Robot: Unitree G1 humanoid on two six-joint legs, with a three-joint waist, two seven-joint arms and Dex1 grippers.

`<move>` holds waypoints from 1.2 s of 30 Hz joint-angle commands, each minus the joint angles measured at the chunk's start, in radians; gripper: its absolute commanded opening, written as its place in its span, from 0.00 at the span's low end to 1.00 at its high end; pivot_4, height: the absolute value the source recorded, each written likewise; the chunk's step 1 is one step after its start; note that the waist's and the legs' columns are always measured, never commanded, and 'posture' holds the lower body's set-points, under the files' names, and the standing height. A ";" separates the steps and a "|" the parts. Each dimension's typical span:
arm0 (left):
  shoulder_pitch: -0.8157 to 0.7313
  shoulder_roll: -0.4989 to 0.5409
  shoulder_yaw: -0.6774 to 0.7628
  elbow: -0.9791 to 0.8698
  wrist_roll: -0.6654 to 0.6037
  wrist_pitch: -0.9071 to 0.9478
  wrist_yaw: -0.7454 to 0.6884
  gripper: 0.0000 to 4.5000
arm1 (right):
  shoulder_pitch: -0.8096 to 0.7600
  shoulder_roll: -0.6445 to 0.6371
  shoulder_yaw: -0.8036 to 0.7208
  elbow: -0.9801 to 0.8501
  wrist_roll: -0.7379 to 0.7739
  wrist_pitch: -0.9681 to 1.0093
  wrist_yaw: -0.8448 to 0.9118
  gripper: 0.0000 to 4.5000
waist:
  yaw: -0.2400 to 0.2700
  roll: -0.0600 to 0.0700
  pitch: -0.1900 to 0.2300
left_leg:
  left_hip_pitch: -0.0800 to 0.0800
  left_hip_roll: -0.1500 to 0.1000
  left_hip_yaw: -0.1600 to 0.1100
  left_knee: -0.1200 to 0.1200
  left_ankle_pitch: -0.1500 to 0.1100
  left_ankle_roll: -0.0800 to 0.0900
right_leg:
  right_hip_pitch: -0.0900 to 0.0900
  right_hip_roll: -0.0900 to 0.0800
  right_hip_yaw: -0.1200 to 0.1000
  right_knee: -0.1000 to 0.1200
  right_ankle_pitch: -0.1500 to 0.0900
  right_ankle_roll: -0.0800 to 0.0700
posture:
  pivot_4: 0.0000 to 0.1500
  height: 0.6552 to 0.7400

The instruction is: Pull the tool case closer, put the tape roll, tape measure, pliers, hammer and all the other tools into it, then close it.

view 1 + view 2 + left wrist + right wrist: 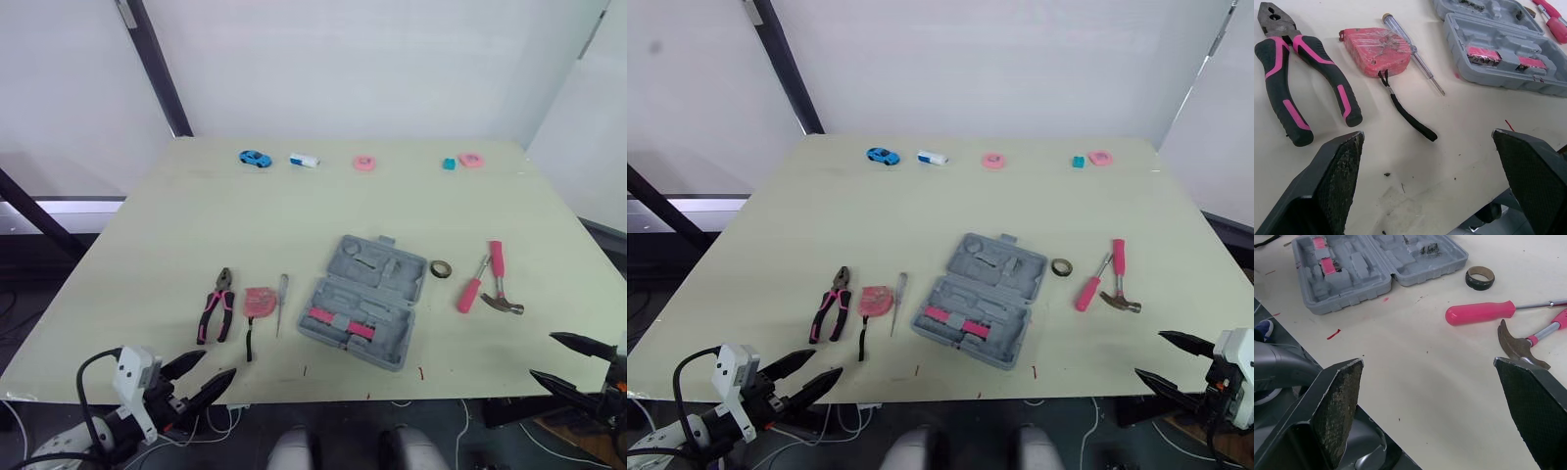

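Note:
An open grey tool case [364,300] lies in the middle of the table, with pink pieces in its near half. Left of it lie a thin screwdriver [281,303], a pink tape measure [259,302] with a black strap, and pink-and-black pliers [216,305]. To its right are a dark tape roll [441,269], a pink-handled screwdriver [471,288] and a pink-handled hammer [500,284]. My left gripper [201,379] hangs open at the near table edge, in front of the pliers. My right gripper [566,362] stands open off the near right corner, below the hammer.
Along the far edge of the table [176,225] sit a blue toy car [255,158], a small white item [304,160], two pink round pieces [364,164] [471,160] and a teal block [449,164]. A dark pole [162,69] slants behind the table's far left corner.

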 commanded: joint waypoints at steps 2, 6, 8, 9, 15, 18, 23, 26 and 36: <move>-0.090 0.035 -0.020 -0.014 -0.012 -0.004 -0.014 0.99 | -0.007 0.036 0.014 -0.105 0.010 0.045 -0.097 1.00 | 0.002 0.000 0.000 | 0.000 0.000 0.000 0.000 0.000 0.000 | 0.000 0.000 0.000 0.000 0.000 0.000 | 1.00 1.00; -0.215 0.064 -0.062 -0.029 -0.025 0.029 -0.015 0.99 | -0.030 0.091 0.061 -0.231 -0.011 0.119 -0.249 1.00 | 0.008 0.002 -0.001 | 0.000 0.000 -0.001 0.000 0.000 0.000 | 0.000 0.000 -0.001 0.001 0.000 -0.001 | 1.00 1.00; -0.280 0.082 -0.087 -0.022 -0.020 0.038 -0.022 0.99 | -0.052 0.111 0.083 -0.304 -0.001 0.176 -0.323 1.00 | 0.006 0.003 -0.001 | -0.001 0.000 0.000 0.000 0.000 0.000 | 0.001 0.000 0.000 0.001 0.000 0.000 | 1.00 1.00; -0.311 0.093 -0.099 -0.016 -0.019 0.045 -0.028 0.99 | -0.067 0.118 0.094 -0.337 0.007 0.207 -0.362 1.00 | 0.002 0.003 -0.001 | -0.001 0.000 0.001 0.000 0.000 0.000 | 0.001 0.000 0.001 0.001 0.001 -0.001 | 1.00 1.00; -0.539 0.177 -0.207 0.090 0.023 0.121 -0.071 0.99 | -0.148 0.100 0.169 -0.407 -0.014 0.356 -0.469 1.00 | 0.000 0.002 -0.001 | -0.001 -0.001 0.005 0.000 0.000 0.000 | 0.001 0.002 -0.001 0.001 0.002 -0.004 | 1.00 1.00; -0.676 0.211 -0.291 0.208 0.072 0.114 -0.136 0.99 | -0.212 0.099 0.190 -0.387 -0.023 0.397 -0.501 1.00 | 0.002 0.002 -0.001 | -0.001 -0.001 0.005 0.000 0.000 0.000 | 0.001 0.003 -0.001 0.001 0.002 -0.002 | 1.00 1.00; -0.898 0.207 -0.437 0.457 0.183 0.019 -0.284 0.81 | -0.290 0.082 0.257 -0.380 -0.032 0.522 -0.540 0.66 | 0.001 0.002 -0.001 | -0.002 -0.001 0.005 0.000 0.000 0.000 | 0.001 0.003 0.000 0.001 0.003 -0.004 | 1.00 1.00; -1.049 0.168 -0.519 0.642 0.265 -0.058 -0.354 0.57 | -0.354 0.068 0.331 -0.362 -0.076 0.565 -0.563 0.43 | 0.001 0.001 -0.001 | -0.003 -0.001 0.005 0.000 0.000 0.000 | 0.001 0.004 0.000 0.001 0.003 -0.004 | 1.00 1.00; -1.384 0.051 -0.630 1.167 0.475 -0.291 -0.417 0.02 | -0.516 0.039 0.432 -0.271 -0.138 0.644 -0.563 0.00 | -0.001 0.000 0.000 | -0.005 -0.002 0.003 0.000 0.000 0.001 | -0.001 0.005 0.000 0.001 0.005 -0.001 | 1.00 1.00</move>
